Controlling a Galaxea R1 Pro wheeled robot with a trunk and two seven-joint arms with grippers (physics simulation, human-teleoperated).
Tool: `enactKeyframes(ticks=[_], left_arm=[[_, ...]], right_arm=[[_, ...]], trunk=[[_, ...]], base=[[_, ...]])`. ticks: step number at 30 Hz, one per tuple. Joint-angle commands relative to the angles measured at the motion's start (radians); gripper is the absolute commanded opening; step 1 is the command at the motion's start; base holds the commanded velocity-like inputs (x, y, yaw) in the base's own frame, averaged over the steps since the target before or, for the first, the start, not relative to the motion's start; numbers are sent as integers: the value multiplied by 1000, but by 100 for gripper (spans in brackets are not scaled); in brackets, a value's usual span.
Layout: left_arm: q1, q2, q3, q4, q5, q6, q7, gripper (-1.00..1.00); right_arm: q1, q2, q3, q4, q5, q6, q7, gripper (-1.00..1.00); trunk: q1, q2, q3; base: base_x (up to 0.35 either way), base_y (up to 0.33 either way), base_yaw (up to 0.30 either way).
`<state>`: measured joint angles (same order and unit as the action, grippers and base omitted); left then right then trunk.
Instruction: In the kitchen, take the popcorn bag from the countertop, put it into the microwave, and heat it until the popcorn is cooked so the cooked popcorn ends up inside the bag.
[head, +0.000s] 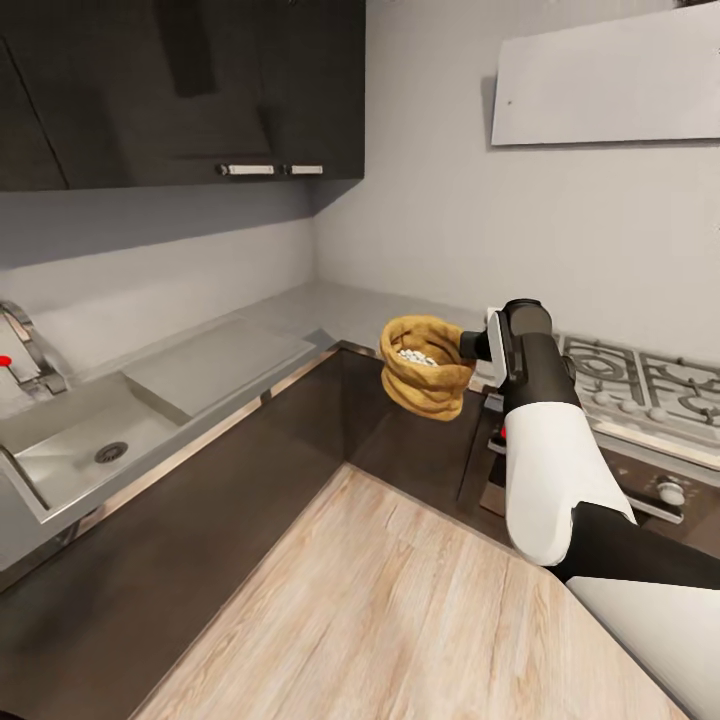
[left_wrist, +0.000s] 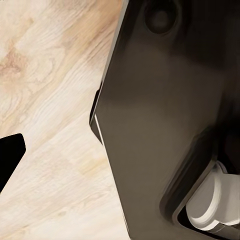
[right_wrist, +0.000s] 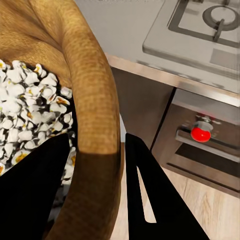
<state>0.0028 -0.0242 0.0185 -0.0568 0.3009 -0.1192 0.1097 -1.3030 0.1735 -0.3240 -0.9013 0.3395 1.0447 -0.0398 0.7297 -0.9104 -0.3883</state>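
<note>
Now: right gripper (right_wrist: 95, 185) fingers pinch popcorn bag (head: 427, 366) rim, one inside, one outside | bag aloft, white popcorn inside | left gripper's spread: can't tell

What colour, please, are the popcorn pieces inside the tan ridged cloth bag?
White with yellowish flecks, inside the tan ridged cloth bag; clearest in the right wrist view.

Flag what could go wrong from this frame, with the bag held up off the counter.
The right gripper pinches only the rolled rim of the popcorn bag, one finger inside and one outside, so the bag could slip or sag. It hangs open-topped over the wood floor, so a tilt might spill popcorn.
</note>
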Motion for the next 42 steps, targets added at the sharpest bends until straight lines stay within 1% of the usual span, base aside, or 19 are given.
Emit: enactKeyframes(ticks=[1,12,15,20,38,42], left_arm=[[0,0,1,-1,3,-2,3,100],[0,0,1,-2,3,-2,3,100],[0,0,1,-2,3,-2,3,100],[0,0,1,-2,3,-2,3,100],[0,0,1,-3,3,-2,4,100],[0,0,1,-3,3,-2,3,100]], right_arm=[[-1,1,-3,-1,-4,3,-5,-100],[-1,1,-3,-1,-5,3,-6,-100],[0,1,-3,-2,3,3,-9,-100],[1,1,-3,-1,-3,3,-16,-100],[1,1,-3,-1,-4,3,-32,-100],[1,1,-2,-2,3,3,-32,-100]], trunk=[[0,-1,1],[0,-1,18],[0,-1,22],[0,-1,30],[0,-1,58],[0,-1,64]], base=[[0,0,0],[0,0,0],[0,0,0],[0,0,0],[0,0,0],[0,0,0]])
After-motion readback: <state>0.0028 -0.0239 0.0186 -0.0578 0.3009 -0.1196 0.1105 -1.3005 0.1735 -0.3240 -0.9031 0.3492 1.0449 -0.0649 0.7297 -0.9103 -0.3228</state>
